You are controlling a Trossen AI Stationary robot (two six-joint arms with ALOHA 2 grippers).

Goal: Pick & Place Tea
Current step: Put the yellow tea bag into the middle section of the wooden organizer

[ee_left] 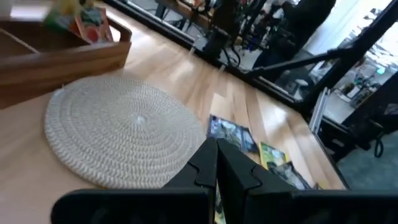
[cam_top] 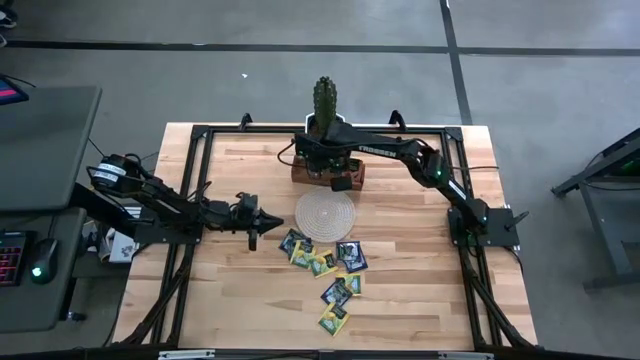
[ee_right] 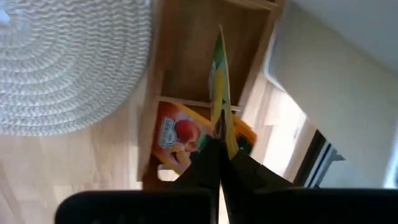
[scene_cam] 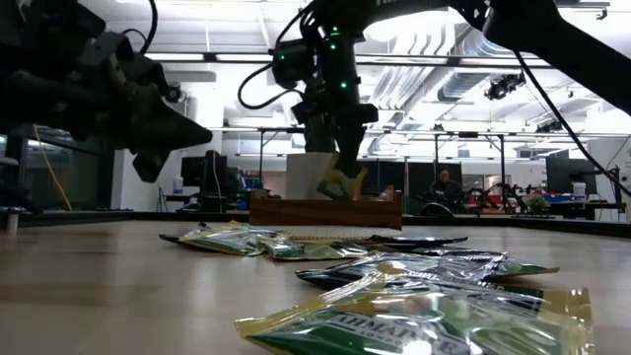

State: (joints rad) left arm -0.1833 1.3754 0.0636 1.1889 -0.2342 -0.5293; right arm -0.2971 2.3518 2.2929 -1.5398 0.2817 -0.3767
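Right gripper (ee_right: pixel 219 146) is above the brown wooden tray (cam_top: pixel 303 172) at the far side of the tabletop (cam_top: pixel 400 300), jaws clamped on one yellow-green tea sachet (ee_right: pixel 219 81) that hangs edge-on over a tray compartment. An orange-red sachet (ee_right: pixel 177 138) already lies in the neighbouring compartment, on the other side of the divider from the held one.

Left gripper (cam_top: pixel 252 219) hovers over the tabletop just left of the round woven mat (cam_top: pixel 325 213), jaws shut, nothing between them.

Remaining tea sachets (cam_top: pixel 337 272) lie loose on the tabletop near the mat, in front of it, scattered in a line toward the front edge; several overlap. In the low view this pile (scene_cam: pixel 414 286) fills the foreground and partly hides the tray base.

Surroundings: a potted cactus (cam_top: pixel 324 100) stands directly behind the tray, close to the right arm's wrist. The mat sits between tray and pile, touching neither gripper. A person (scene_cam: pixel 446 187) sits in the room behind the tabletop.
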